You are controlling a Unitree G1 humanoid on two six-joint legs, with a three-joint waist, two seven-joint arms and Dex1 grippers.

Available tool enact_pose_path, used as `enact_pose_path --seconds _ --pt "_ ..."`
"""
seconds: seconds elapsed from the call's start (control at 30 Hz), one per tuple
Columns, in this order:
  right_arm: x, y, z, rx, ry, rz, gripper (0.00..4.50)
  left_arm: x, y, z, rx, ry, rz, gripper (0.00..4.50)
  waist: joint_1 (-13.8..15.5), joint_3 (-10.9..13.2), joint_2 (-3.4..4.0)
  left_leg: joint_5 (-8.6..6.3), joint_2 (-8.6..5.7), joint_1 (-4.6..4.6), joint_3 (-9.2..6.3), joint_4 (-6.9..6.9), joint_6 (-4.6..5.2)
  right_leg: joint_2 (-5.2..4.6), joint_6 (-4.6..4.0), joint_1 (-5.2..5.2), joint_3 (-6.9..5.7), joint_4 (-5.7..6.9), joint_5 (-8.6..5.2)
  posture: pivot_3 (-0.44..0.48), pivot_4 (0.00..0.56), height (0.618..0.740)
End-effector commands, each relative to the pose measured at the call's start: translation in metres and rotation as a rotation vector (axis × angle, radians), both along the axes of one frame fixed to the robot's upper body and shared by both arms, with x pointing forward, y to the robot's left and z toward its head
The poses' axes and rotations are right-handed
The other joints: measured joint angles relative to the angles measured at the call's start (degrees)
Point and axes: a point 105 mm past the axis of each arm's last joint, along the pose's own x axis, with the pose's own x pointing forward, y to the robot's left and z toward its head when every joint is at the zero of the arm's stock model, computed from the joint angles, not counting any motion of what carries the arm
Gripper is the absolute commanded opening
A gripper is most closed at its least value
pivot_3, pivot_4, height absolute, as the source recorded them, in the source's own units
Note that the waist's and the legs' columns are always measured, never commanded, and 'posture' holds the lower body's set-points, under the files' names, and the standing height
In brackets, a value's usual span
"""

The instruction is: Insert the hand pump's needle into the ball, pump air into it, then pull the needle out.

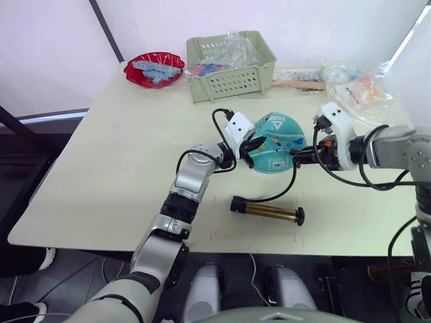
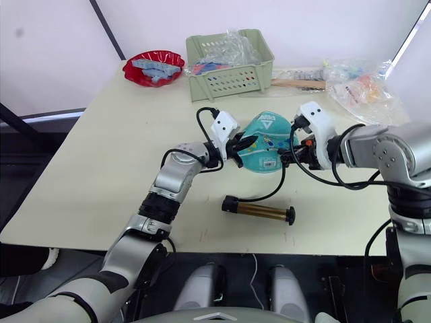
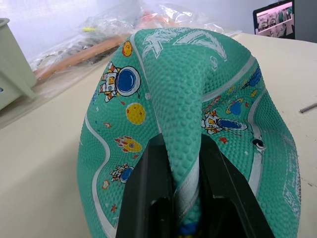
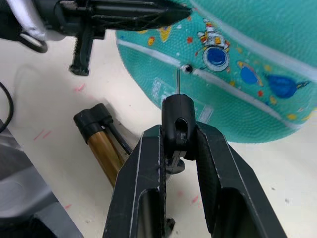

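Ball: the soft, half-flat teal rubber mini basketball with cartoon prints [image 1: 277,143] sits mid-tabletop, between your two grippers; its skin is creased and folded.
Left gripper: the left gripper [image 3: 184,171] has its black fingers pinched tight on a raised fold of the ball; you hold skin, not a firm body, so the ball can swing or pull free if you push on it.
Right gripper: the right gripper [image 4: 179,144] has its fingers clamped on the small black angled fitting of the thin metal needle [image 4: 178,83]; the pin's tip is at or just short of the ball's small round valve hole [image 4: 186,68], I cannot tell which.
Pump: the slim bronze-brown hand pump with black end caps [image 1: 268,212] lies loose on the pale tabletop [image 1: 121,155] near the robot, its black hose [image 1: 283,188] looping up to the fitting.
Risk: pin looks slightly off the hole; drive forward off-line and it may skid, bend, or dent the slack wall.
Risk: a taut hose could drag the pump.
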Motion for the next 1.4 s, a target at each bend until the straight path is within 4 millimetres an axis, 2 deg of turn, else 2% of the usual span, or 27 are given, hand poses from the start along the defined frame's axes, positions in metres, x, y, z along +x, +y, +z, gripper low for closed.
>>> enact_pose_path --seconds 0.03,0.33,0.63,1.17,1.4 --pt "0.006 -0.004 0.009 -0.052 0.019 -0.022 0.32 -0.004 -0.012 0.004 0.004 -0.029 -0.039 0.05 0.0 0.0 0.0 0.0 0.0 -0.02 0.01 0.0 0.0 0.0 0.0 -0.02 0.0 0.0 0.0 0.0 0.15 0.738" --pt "0.012 0.0 0.023 -0.114 0.075 0.011 0.32 -0.002 -0.014 0.005 0.014 -0.041 -0.043 0.05 0.2 0.0 0.05 0.01 -0.02 -0.66 -0.12 0.11 0.0 -0.04 0.01 -0.52 -0.13 0.0 0.02 0.0 0.15 0.738" --pt "0.013 0.005 0.031 -0.207 0.145 0.059 0.32 -0.003 -0.018 0.002 0.039 -0.054 -0.066 0.05 0.1 0.0 0.1 0.01 -0.03 -0.69 -0.15 0.15 0.0 -0.06 0.02 -0.55 -0.15 0.04 0.02 0.0 0.15 0.738" --pt "0.026 0.02 0.027 -0.279 0.155 0.105 0.32 -0.007 -0.021 0.0 0.052 -0.065 -0.082 0.05 0.1 0.0 0.11 0.01 -0.04 -0.73 -0.14 0.18 0.0 -0.07 0.02 -0.58 -0.16 0.08 0.02 0.0 0.15 0.738" --pt "0.033 0.02 0.024 -0.278 0.151 0.094 0.32 -0.008 -0.022 -0.002 0.063 -0.068 -0.088 0.05 0.1 0.0 0.11 0.01 -0.04 -0.73 -0.14 0.24 0.0 -0.07 0.01 -0.63 -0.16 0.28 0.02 0.0 0.15 0.738"
